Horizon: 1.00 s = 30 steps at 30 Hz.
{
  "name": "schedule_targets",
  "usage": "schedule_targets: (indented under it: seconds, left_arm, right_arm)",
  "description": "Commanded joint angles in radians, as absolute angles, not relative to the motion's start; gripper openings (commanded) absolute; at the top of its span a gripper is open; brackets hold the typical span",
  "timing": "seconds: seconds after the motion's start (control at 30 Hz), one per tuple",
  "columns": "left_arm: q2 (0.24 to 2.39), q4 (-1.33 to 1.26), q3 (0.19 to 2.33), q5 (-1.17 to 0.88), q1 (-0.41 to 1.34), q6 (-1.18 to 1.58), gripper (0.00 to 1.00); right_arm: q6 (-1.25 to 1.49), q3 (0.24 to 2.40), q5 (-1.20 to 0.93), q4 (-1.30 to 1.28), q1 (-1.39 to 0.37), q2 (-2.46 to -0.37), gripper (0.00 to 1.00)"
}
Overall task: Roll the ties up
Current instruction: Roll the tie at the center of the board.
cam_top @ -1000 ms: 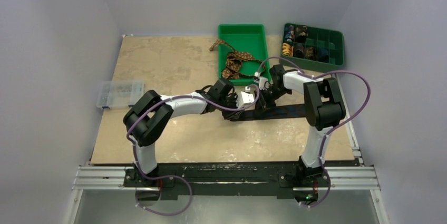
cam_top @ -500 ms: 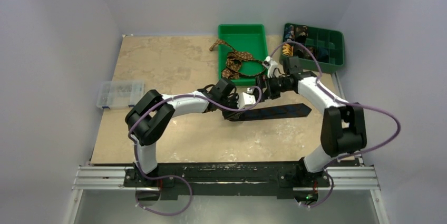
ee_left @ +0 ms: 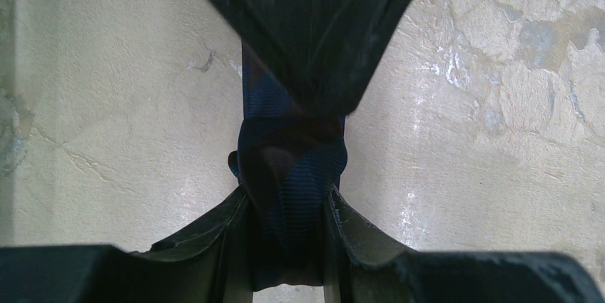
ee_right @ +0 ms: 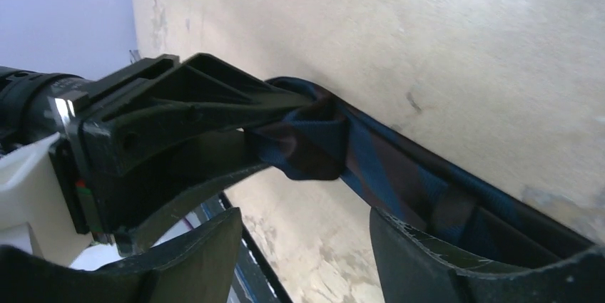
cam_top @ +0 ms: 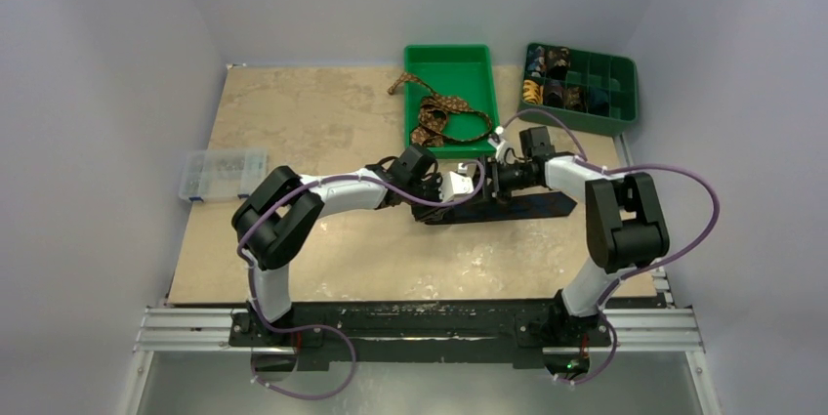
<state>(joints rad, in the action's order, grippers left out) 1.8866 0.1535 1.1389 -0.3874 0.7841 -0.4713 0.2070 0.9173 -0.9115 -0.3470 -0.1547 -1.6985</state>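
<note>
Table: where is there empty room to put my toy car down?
Bare spots: the far left of the table, between the clear box and the green tray; and the near strip in front of the dark tie. It's crowded in the middle, where the left pincer and right pincer meet.

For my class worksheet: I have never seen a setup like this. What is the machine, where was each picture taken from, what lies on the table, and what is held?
Two robot arms are bolted to the near edge of a table. The wide picture looks down from above; the two close-ups come from wrist cameras. A dark blue tie lies on the table; the left claw pinches its folded end. The right claw stands open at the same tie. A brown tie hangs over a green tray. A divided green box holds small rolls; a clear box sits left.
</note>
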Motion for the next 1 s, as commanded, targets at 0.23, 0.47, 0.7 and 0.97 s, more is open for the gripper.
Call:
schedule_targets:
  seconds: [0.23,0.47,0.7,0.97]
  left_arm:
    - [1.947,0.261,1.101,-0.336,0.776,-0.462,0.0]
    - [1.945,0.26,1.101,-0.331,0.776,-0.46,0.01]
    - [1.949,0.257,1.103,-0.33,0.776,-0.457,0.01]
    - [1.944,0.264,1.102,-0.332,0.775,-0.466,0.03]
  right_arm:
    - [0.318,0.965,-0.874,-0.145,-0.274,-1.804,0.64]
    - [0.316,1.013,-0.883,-0.157,-0.298,-1.86,0.5]
    - [0.317,1.003,-0.921,-0.154,-0.298,-1.852,0.1]
    - [0.198,1.043,-0.899,-0.323,-0.28,-1.85,0.17]
